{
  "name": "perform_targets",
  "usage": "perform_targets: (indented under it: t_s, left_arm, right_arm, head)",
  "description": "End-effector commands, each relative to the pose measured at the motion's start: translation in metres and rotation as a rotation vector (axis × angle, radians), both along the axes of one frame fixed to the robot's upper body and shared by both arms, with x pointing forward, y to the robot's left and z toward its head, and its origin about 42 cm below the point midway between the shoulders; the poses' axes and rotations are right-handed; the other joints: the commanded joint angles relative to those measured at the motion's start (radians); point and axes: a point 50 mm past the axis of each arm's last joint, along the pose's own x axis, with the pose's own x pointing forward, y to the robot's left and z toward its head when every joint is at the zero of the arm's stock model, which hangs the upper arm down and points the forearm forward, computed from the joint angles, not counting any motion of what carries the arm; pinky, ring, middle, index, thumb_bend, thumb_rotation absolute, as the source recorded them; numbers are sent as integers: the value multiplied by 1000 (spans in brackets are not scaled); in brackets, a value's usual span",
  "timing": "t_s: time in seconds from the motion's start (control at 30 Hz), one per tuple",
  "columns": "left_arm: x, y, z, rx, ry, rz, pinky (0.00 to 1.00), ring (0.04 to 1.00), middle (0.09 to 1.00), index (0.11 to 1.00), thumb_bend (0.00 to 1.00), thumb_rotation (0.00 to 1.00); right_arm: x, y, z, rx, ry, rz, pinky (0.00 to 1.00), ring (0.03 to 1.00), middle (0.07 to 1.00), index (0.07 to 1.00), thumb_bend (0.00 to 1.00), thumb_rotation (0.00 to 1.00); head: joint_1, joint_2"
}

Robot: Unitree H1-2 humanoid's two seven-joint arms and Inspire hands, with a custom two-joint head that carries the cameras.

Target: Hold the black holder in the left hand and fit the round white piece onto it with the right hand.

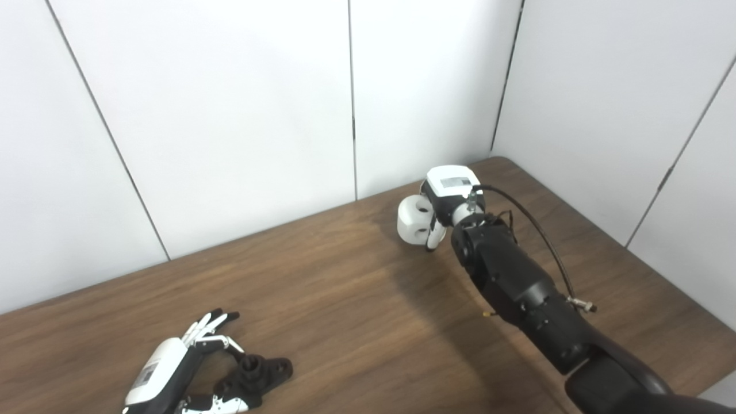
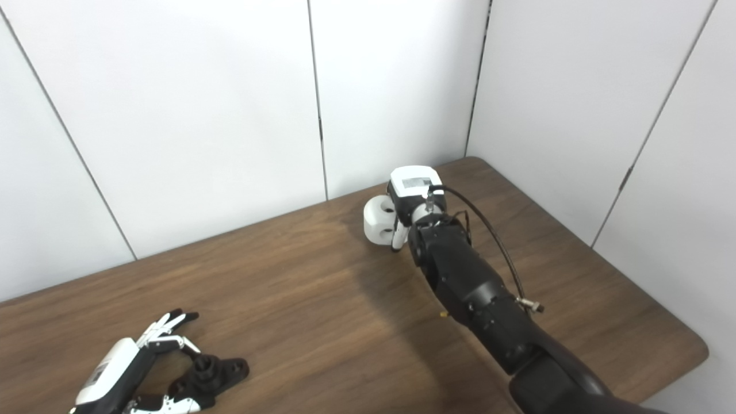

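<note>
The black holder [image 1: 261, 374] lies on the wooden table [image 1: 345, 299] at the near left, with a round post standing up from a flat base. My left hand [image 1: 172, 368] is open around it: the fingers [image 1: 210, 323] stretch out behind it and the thumb lies in front, close to its left side. The round white piece [image 1: 411, 224] is far back in the middle, low over the table or on it. My right hand [image 1: 445, 198] is shut on it, with fingers wrapped around its right side. Both also show in the right eye view: the holder [image 2: 218, 371] and the white piece [image 2: 376, 224].
White wall panels [image 1: 230, 115] close off the table at the back and right. The table's right corners are rounded. A black cable [image 1: 540, 236] loops along my right forearm.
</note>
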Motion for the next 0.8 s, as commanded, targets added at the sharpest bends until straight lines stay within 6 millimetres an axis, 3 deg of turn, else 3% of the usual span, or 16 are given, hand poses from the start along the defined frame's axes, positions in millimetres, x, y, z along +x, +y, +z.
perform_targets:
  t_s: [0.0,0.13,0.27,0.5,0.77]
  left_arm:
    - [-37,27,-54,139,189,59,1000,1000,930,484,523,51]
    - [-38,25,-55,140,190,58,1000,1000,930,485,523,51]
    - [-39,22,-54,146,187,54,1000,1000,931,485,523,52]
    - [-37,12,-54,148,178,49,1000,1000,934,485,523,53]
    - [-37,-6,-54,158,167,39,1000,1000,937,484,523,53]
  right_arm:
    - [4,-6,27,-5,-107,-9,912,812,764,485,518,136]
    - [2,-5,29,30,-129,-7,880,803,756,485,519,136]
    - [1,1,43,130,-151,14,817,791,742,483,520,135]
    - [0,38,91,196,-56,160,780,849,783,483,521,134]
    - [-9,67,113,133,-20,299,751,840,792,482,525,135]
  head:
    - [6,2]
    - [24,9]
    - [69,29]
    - [132,61]
    - [254,106]
